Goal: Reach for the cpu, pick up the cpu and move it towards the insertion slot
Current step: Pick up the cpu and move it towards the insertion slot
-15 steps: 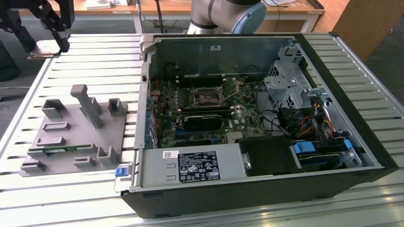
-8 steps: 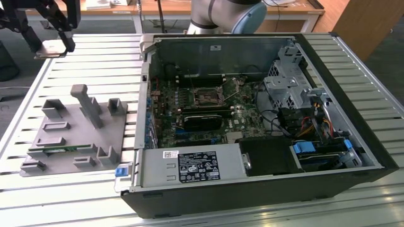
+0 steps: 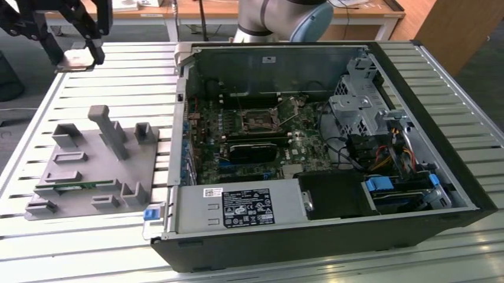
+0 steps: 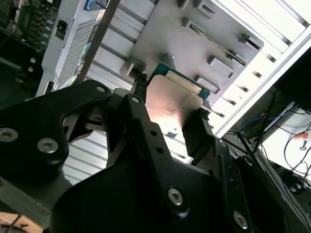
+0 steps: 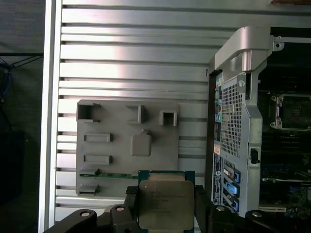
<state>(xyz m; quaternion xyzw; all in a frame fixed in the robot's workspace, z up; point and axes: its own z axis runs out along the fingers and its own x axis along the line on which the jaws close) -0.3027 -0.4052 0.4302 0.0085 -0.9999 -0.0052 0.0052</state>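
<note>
Fingers (image 5: 132,204) of the gripper (image 3: 79,57) are closed to the width of the cpu (image 5: 166,204), one pressed on each of two opposite edges. The chip's silvery top faces the first wrist view, though one edge runs out of that frame. In the second wrist view the black gripper body hides part of the chip, leaving the metal face and a green rim showing.

In the exterior view the cpu hangs over the slatted table (image 3: 118,76) at about ten o'clock from the insertion slot (image 3: 258,119) — outside the open computer case (image 3: 315,236), at twelve o'clock from the grey tray (image 3: 94,171). A memory stick (image 3: 75,187) lies in the tray. The gripper's upper part and the arm (image 3: 275,17) are cut off by the frame edge.
</note>
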